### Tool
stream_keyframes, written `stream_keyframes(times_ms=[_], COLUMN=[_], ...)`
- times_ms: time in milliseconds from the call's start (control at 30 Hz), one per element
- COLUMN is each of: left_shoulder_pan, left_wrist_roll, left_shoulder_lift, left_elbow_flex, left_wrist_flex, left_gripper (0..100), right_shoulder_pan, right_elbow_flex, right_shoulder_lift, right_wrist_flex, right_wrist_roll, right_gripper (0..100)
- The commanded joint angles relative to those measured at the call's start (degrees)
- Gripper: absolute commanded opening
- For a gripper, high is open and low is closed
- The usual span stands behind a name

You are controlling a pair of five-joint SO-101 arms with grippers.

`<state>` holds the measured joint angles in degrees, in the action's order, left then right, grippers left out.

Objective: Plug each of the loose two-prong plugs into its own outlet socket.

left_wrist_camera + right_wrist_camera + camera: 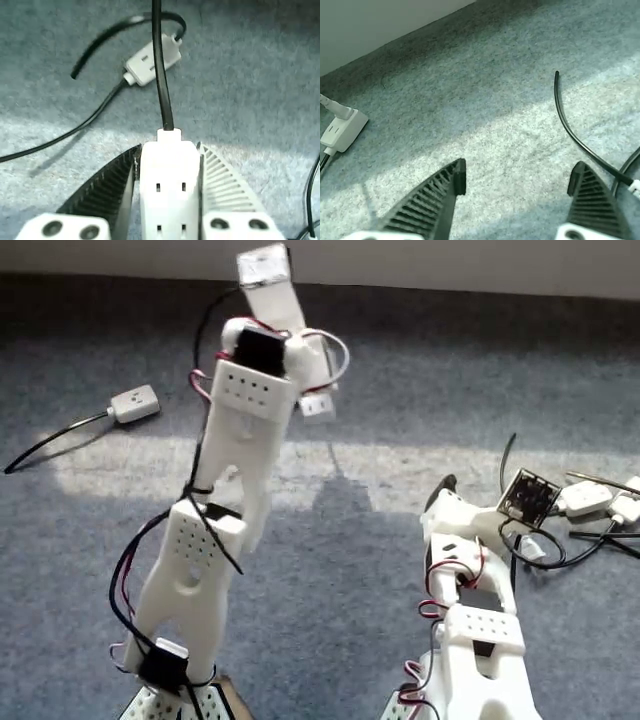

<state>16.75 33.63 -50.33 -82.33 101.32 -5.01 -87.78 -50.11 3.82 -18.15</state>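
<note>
Your left gripper (168,150) is clamping a white socket block (167,190) between its black and white fingers. The block's slot pairs are facing the wrist camera, and its black cord (161,65) is running straight away from the gripper. In the high view that arm is stretching tall toward the far side of the grey carpet (400,570). Beyond the held block a second socket (152,62) is lying flat on the carpet with a black lead coming off one end, and the held cord is crossing in front of it. Your right gripper (521,167) is standing wide open over bare carpet and gripping nothing. A thin black wire (568,129) is curving close past one of its fingers, and a white socket (342,131) is lying farther off, toward the wall. From above, your right arm is sitting low at the near right, with a cluster of white pieces (585,498) and tangled black cords lying just to its right. At the far left a lone socket (135,403) is resting on the carpet, its black cord trailing off to the left.
</note>
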Motion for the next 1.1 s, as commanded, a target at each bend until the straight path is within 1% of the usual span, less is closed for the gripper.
stream_keyframes(times_ms=[0, 100, 233, 400, 467, 500, 533, 600, 700, 767, 800, 867, 1067], left_shoulder_pan=[9.1, 11.21, 10.77, 8.92, 7.69, 7.16, 6.73, 6.2, 4.97, 4.88, 4.88, 5.14, 4.18], left_wrist_roll=[0.53, 0.53, 0.53, 0.09, 0.0, -0.35, -2.37, -5.54, -4.84, -4.75, -4.66, -4.66, -4.75], left_shoulder_lift=[3.12, 1.98, -3.82, -11.74, -14.29, -15.08, -15.87, -16.22, -16.13, -15.25, -14.64, -13.05, -6.37], left_elbow_flex=[6.99, 12.7, 17.45, 17.63, 17.71, 17.71, 17.71, 17.71, 17.63, 15.96, 14.37, 10.59, -9.01], left_wrist_flex=[-0.09, -5.89, -15.03, -15.91, -15.91, -15.82, -15.82, -15.82, -15.47, -15.21, -15.03, -13.63, -7.91], left_gripper=[1, 1, 1, 1, 3, 6, 11, 25, 47, 56, 58, 59, 59], right_shoulder_pan=[-1.71, -2.86, -2.86, -2.77, -2.68, -2.68, -2.68, -2.68, -2.59, -2.59, -2.59, -2.59, -2.07], right_elbow_flex=[0.84, 0.92, 0.92, 1.01, 1.01, 1.01, 1.01, 1.01, 1.01, 1.01, 1.1, 1.1, 1.1], right_shoulder_lift=[-0.66, -0.66, -0.66, -0.22, -0.22, -0.22, -0.22, -0.22, -0.22, -0.22, -0.22, -0.22, -0.4], right_wrist_flex=[0.31, 0.31, 0.31, 0.31, 0.31, 0.4, 0.4, 0.4, 0.4, 0.4, 0.4, 0.4, -0.04], right_wrist_roll=[0.44, 0.35, 0.35, 0.35, 0.35, 0.35, 0.35, 0.35, 0.35, 0.35, 0.35, 0.35, 0.44], right_gripper=[32.4, 32.4, 32.4, 32.4, 32.4, 32.4, 32.4, 32.4, 32.4, 32.4, 32.4, 32.4, 32.4])
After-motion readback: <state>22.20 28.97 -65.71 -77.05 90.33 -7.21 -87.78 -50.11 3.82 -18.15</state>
